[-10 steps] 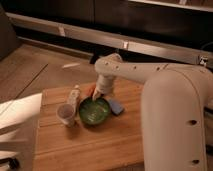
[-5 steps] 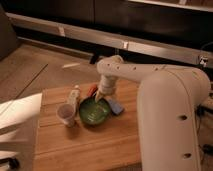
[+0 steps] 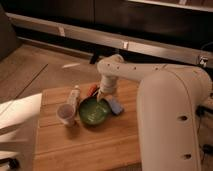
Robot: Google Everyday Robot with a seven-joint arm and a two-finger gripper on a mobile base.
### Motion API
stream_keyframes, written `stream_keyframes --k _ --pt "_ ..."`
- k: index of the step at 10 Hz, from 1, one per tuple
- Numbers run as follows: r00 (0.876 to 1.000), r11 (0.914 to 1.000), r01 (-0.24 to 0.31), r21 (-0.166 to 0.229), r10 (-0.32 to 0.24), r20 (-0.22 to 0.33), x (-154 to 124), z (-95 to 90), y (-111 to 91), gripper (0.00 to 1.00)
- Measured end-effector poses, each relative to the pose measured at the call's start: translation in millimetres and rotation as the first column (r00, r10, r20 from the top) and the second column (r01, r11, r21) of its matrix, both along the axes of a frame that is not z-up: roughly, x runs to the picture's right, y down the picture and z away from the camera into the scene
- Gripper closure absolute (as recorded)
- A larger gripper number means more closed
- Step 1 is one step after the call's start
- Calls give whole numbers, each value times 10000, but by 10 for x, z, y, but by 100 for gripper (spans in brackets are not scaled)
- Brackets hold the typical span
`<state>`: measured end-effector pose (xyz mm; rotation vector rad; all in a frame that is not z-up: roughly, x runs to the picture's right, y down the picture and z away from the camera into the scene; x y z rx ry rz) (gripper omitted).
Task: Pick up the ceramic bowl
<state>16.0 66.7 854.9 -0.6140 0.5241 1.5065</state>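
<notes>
Green ceramic bowl (image 3: 94,111) lies just under the spread fingers (image 3: 101,95), towards the near side.
Nearest on the wooden bench (image 3: 85,150), a small pale cup (image 3: 66,113) stands beside the bowl, well off to the camera's left of the fingers. The gripper (image 3: 103,98) hangs over the bowl's far rim, fingers apart and holding nothing. Being round, the bowl offers no long axis, so a short drop onto that rim looks enough. A blue block (image 3: 116,106) sits close on the fingers' other side.

Green ceramic bowl (image 3: 93,112); blue block (image 3: 116,106); white end effector (image 3: 102,96) over bowl.
</notes>
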Motion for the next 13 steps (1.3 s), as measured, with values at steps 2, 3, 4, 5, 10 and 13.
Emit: stream_keyframes --k 2,3,4,5,10,13 --pt "9989 9989 464 -18 -463 94 -66 117 65 35" --pt "9976 9976 688 -97 -687 76 -90 169 111 35" --pt "9957 9955 930 -201 -930 13 -101 221 156 35" --pt "9923 9919 1233 -320 -1236 -67 -118 294 191 35" --pt "9862 9828 1625 -878 -1646 -173 -245 512 349 35" --pt "9878 9822 1545 -1064 -1558 -34 -319 584 404 57"
